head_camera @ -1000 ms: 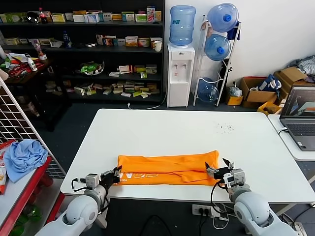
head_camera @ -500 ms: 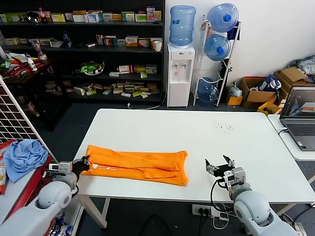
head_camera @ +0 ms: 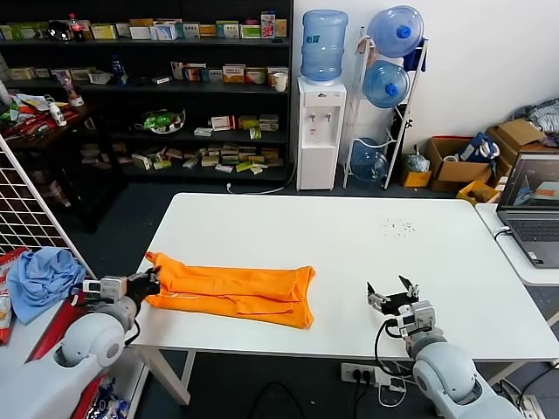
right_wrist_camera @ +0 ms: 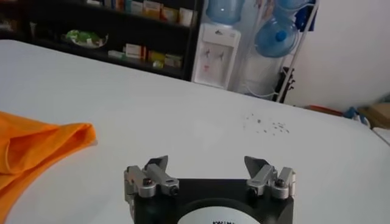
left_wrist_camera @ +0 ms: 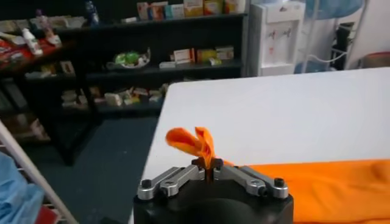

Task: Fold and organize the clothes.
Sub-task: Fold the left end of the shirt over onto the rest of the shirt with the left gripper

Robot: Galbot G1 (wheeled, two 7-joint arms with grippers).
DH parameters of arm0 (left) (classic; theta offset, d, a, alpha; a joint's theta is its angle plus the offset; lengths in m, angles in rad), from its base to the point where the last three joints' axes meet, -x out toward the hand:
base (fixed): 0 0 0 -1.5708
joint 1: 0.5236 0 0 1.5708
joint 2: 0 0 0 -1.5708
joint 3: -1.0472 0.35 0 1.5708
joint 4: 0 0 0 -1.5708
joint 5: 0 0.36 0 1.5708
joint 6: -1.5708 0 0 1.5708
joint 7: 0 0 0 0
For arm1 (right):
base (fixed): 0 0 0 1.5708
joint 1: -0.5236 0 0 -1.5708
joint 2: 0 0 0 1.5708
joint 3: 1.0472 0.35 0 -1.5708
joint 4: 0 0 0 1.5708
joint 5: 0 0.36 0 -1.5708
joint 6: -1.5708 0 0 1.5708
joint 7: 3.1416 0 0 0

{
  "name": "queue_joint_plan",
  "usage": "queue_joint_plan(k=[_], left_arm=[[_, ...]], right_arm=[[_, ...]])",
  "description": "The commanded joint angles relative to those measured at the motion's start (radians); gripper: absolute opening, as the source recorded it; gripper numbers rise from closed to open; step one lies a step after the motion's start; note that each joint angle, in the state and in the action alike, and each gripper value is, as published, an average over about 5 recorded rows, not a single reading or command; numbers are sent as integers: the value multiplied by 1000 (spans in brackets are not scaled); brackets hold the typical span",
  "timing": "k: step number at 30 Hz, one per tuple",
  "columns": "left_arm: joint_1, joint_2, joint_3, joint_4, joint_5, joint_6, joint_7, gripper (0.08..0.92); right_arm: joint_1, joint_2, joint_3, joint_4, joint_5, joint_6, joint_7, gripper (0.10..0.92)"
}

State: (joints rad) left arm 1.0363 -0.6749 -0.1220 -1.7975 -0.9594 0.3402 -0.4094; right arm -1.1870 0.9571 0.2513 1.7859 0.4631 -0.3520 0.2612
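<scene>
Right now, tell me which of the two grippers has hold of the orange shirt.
The left gripper, at the table's left edge, jaws shut on a bunched end of the orange T-shirt. The right gripper stands open, clear of the cloth.

left pincer [head_camera: 148, 284] clamped, right pincer [head_camera: 392, 294] agape (idle)

T-shirt [head_camera: 236, 291] lettering faintly visible, table [head_camera: 349, 236] specks indistinct
</scene>
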Motion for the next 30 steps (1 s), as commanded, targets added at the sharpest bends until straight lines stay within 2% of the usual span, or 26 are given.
queue_joint_plan(k=[1,10,15,21,30], left_arm=[[-36,-162,125,-212,-146,20,-94,125],[-148,-381,256,-93,-86,16,-109,125],[-182,-467,296,-33,-52,14,-111,125],[-200,-538,331,4,-22,14,-108,125],[-193,-595,379,75,53,-1,-57,125]], right_arm=[[7,19,4,-35,-66,39,-3,823],[23,61,4,-65,-80,49,-1,823],[21,71,14,-76,-82,55,-1,823],[31,77,15,-88,-79,57,0,823],[36,71,17,-93,-72,58,-3,823]])
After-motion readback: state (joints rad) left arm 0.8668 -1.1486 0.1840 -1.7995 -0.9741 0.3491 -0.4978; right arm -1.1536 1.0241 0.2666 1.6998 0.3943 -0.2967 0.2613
